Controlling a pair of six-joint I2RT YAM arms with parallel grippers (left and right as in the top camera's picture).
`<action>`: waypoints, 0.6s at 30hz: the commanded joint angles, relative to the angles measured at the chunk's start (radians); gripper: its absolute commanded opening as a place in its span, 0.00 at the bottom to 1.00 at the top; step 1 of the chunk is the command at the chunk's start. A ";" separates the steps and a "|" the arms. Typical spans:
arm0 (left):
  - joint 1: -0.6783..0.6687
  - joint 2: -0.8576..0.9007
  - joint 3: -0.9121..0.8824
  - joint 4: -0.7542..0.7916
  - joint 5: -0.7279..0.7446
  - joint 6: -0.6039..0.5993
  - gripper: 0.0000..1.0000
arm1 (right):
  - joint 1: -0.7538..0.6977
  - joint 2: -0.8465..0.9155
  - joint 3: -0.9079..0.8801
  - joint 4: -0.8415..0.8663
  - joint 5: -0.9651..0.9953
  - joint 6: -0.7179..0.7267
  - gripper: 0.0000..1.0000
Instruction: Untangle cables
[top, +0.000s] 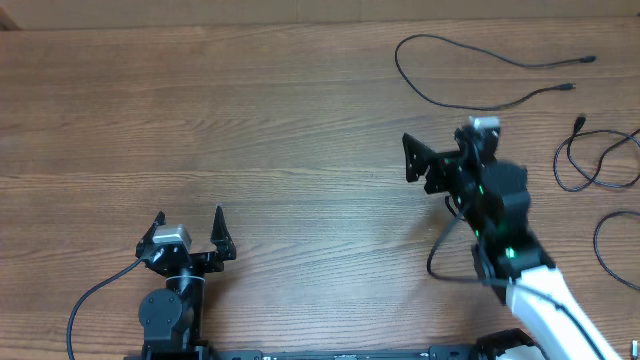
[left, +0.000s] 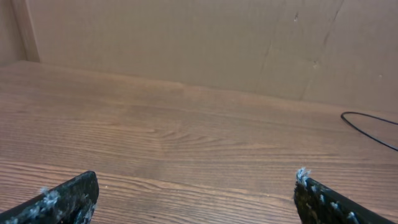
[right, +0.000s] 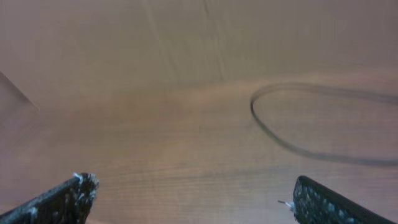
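Overhead view first. My left gripper (top: 190, 215) sits low in the lower left of the frame, jaws spread wide with nothing between them. My right gripper (top: 409, 158) is out right of centre, a bit blurred, jaws wide apart and empty as well. The cables (top: 398, 58) are all over on the right side of the table (top: 250, 120). The top cable runs as a long open curve across the upper right. The middle cable (top: 562, 170) is looped near the right edge and seems to cross over itself. The lower cable (top: 597, 240) curls in from the right edge below that. As far as I can tell, none of the three touches another.

Left wrist view: the left gripper (left: 196, 202) shows both fingertips at the bottom corners, wide open over bare wood. One thin cable (left: 367, 124) is far off at the right edge, well out of reach.

Right wrist view, and it's soft. The right gripper (right: 193, 202) is open and holding nothing. The rounded end of a cable (right: 254, 112) lies ahead, right of centre, well clear of the fingers.

My read is that the separating looks mostly done and I'm between grasps. If anything remains, it's that middle cable's self-crossing. That would need the right arm swung toward the right edge and lowered over one strand. It would close there and draw the strand out straight, keeping clear of the neighbouring cables.
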 joint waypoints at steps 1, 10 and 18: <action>0.005 -0.010 -0.003 0.001 0.005 0.026 1.00 | -0.027 -0.170 -0.190 0.151 0.003 0.006 1.00; 0.005 -0.010 -0.002 0.001 0.005 0.026 1.00 | -0.052 -0.566 -0.437 0.184 0.048 0.006 1.00; 0.005 -0.010 -0.003 0.001 0.005 0.026 1.00 | -0.058 -0.741 -0.517 0.078 0.054 0.006 1.00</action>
